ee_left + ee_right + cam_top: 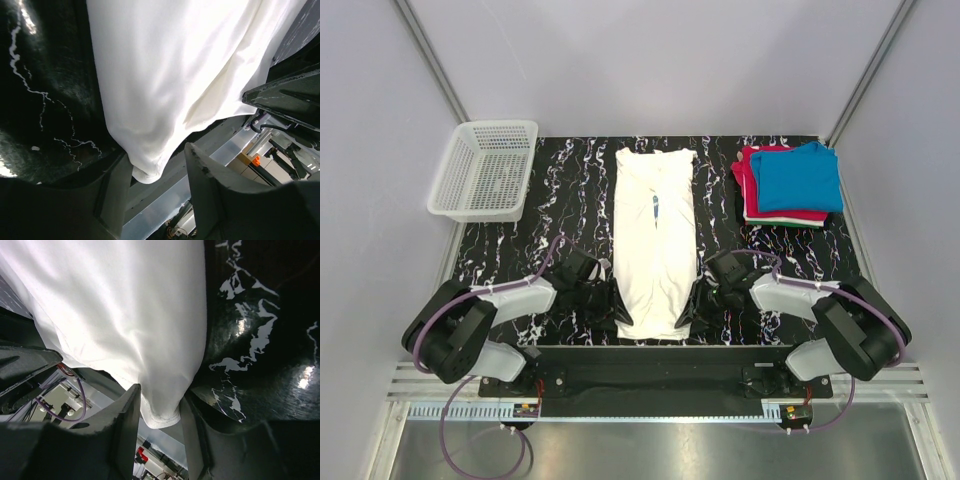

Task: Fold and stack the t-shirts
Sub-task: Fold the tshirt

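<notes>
A white t-shirt (655, 230) lies folded into a long narrow strip down the middle of the black marbled table (570, 190), collar at the far end. My left gripper (617, 312) is at its near left corner. In the left wrist view the gripper (159, 160) is open; the cloth corner (150, 167) rests against one finger, with a gap to the other. My right gripper (692, 312) is at the near right corner. Its jaws (161, 400) stand open around the hem corner (162, 415), which touches both fingers but hangs loose. A folded blue t-shirt (798, 175) lies on a red one (748, 180) at the back right.
A white plastic mesh basket (483, 212) stands at the table's back left corner. The table's near edge runs just below both grippers, with the metal base rail (650, 375) beyond it. Slanted frame posts rise at both back corners.
</notes>
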`<move>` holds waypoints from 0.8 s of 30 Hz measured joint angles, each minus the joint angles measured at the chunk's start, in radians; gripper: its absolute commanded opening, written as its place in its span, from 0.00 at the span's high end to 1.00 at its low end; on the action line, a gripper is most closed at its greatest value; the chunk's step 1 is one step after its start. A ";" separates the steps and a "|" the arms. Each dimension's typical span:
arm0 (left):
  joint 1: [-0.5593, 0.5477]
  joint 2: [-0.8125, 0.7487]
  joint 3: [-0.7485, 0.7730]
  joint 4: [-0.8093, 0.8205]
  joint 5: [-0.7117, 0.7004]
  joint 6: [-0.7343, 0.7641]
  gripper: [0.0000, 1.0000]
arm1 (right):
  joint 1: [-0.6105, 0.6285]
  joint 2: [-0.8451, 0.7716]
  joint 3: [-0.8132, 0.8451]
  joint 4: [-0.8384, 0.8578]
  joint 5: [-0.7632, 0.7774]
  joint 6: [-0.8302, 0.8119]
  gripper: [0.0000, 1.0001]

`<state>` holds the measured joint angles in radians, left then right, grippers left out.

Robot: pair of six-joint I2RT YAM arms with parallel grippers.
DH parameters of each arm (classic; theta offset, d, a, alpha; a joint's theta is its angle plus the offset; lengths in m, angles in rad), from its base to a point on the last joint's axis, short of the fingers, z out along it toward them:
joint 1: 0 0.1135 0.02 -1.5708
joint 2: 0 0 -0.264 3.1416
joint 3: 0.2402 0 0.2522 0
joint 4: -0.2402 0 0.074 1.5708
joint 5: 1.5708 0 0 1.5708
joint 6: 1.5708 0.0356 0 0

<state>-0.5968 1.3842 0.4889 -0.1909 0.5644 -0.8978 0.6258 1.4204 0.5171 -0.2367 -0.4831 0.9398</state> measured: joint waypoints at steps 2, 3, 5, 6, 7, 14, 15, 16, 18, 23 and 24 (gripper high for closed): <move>0.000 0.005 -0.001 0.000 -0.003 0.003 0.59 | 0.000 0.009 0.000 0.009 -0.009 0.000 0.56; 0.000 0.011 -0.001 0.002 -0.004 0.004 0.59 | 0.000 0.014 0.001 0.013 -0.013 0.000 0.56; -0.001 0.019 -0.001 0.006 -0.002 0.007 0.59 | 0.000 0.027 0.004 0.023 -0.024 0.002 0.54; -0.001 0.022 -0.001 0.009 0.000 0.008 0.58 | 0.000 0.033 0.007 0.026 -0.031 0.002 0.52; -0.001 0.024 -0.001 0.011 0.002 0.008 0.56 | 0.000 0.037 0.008 0.030 -0.035 0.004 0.50; -0.005 0.027 -0.002 0.033 0.013 0.011 0.61 | 0.000 0.048 0.016 0.046 -0.053 0.005 0.60; -0.006 0.027 -0.005 0.034 0.012 0.011 0.62 | 0.001 0.052 0.013 0.048 -0.050 0.006 0.66; -0.006 0.029 -0.007 0.035 0.011 0.012 0.65 | 0.001 0.058 0.012 0.050 -0.052 0.007 0.69; -0.006 0.034 -0.008 0.036 0.011 0.013 0.84 | 0.001 0.068 0.011 0.055 -0.052 0.007 0.85; -0.007 0.046 -0.014 0.039 0.014 0.024 1.00 | 0.001 0.084 0.006 0.064 -0.052 0.006 1.00; -0.007 0.046 -0.014 0.039 0.016 0.025 1.00 | 0.001 0.084 0.006 0.064 -0.052 0.006 1.00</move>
<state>-0.6041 1.4300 0.4751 -0.1524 0.5800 -0.8726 0.6266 1.5040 0.5232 -0.1730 -0.5354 0.9459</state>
